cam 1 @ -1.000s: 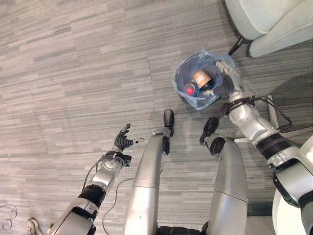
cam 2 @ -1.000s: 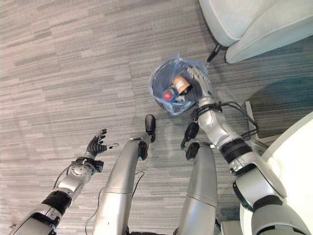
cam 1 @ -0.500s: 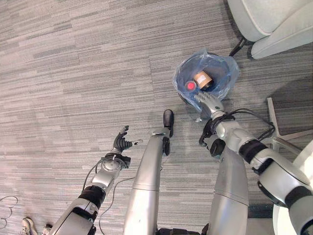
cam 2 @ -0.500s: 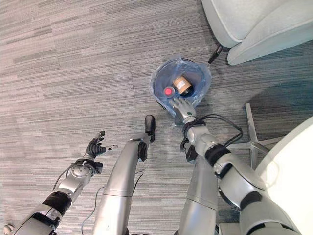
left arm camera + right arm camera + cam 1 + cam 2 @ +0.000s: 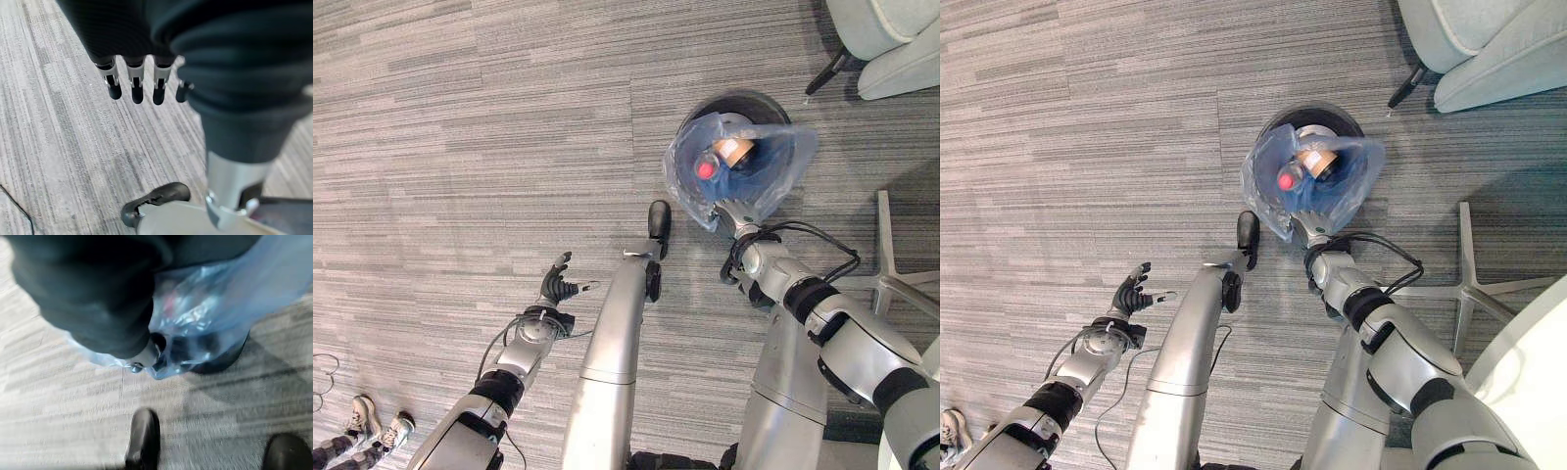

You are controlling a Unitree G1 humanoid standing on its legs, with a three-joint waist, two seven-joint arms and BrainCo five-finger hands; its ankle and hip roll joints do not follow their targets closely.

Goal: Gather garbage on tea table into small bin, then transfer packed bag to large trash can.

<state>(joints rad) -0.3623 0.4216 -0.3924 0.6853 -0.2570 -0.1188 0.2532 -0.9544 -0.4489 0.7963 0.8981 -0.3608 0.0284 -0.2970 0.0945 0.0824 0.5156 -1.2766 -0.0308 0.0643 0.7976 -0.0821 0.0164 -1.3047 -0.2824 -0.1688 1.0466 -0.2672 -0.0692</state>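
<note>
Right hand grips, it seems, the near edge of the translucent blue plastic bag, upper right, over the small black round bin. Bag removal is underway; next, lift clear. Left hand hangs open, lower left.

A translucent blue bag holds a bottle with a red cap and a tan-brown container, inside a black small bin. The floor is grey with fine lighter and darker streaks. A pale grey-green chair stands on black legs.
</note>
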